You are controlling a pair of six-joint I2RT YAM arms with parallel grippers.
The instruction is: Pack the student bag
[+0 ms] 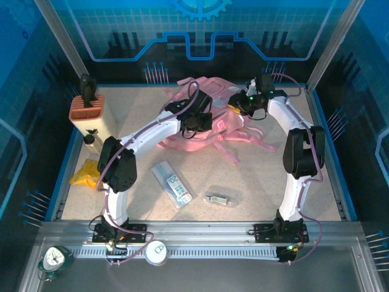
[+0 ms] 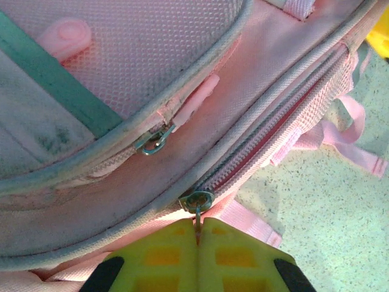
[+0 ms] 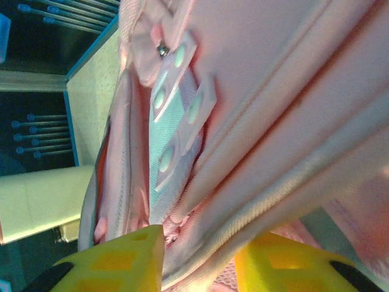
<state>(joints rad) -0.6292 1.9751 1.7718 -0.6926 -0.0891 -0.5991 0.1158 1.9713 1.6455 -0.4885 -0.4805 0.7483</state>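
Two grippers to log. First, where does the bag sit? (K.)

Soft pink fabric student bag [image 1: 222, 131] lies at the far edge of the speckled beige table [image 1: 273, 182], about mid-width, with its straps trailing toward the near edge. (M.)

Left side? (K.)

Left gripper [image 1: 197, 118] is over the bag's left part. In the wrist view the bag [image 2: 152, 73] is directly ahead of the gripper [image 2: 197, 226]. Its yellow fingers [image 2: 152, 258] are pressed together with no gap, clamped on a small metal zip pull [image 2: 197, 204]. Zip teeth run up and to the right from the pull. (M.)

Right side? (K.)

Right gripper [image 1: 241, 104] is at the bag's right end. In the wrist view [image 3: 200, 243] its yellow fingers [image 3: 121, 261] stand apart, and a piped fold of the bag [image 3: 292, 91] passes between them. Cannot tell whether they pinch it. (M.)

Other items? (K.)

- Crumpled yellow packet [image 1: 85, 173] at the left edge.
- Clear blue-and-white pack [image 1: 172, 184] toward the near edge.
- Small clear wrapped item [image 1: 220, 198] near that pack on its right, apart from it.
- Tall cream stand with a terracotta top [image 1: 88, 112] at the far left corner. (M.)
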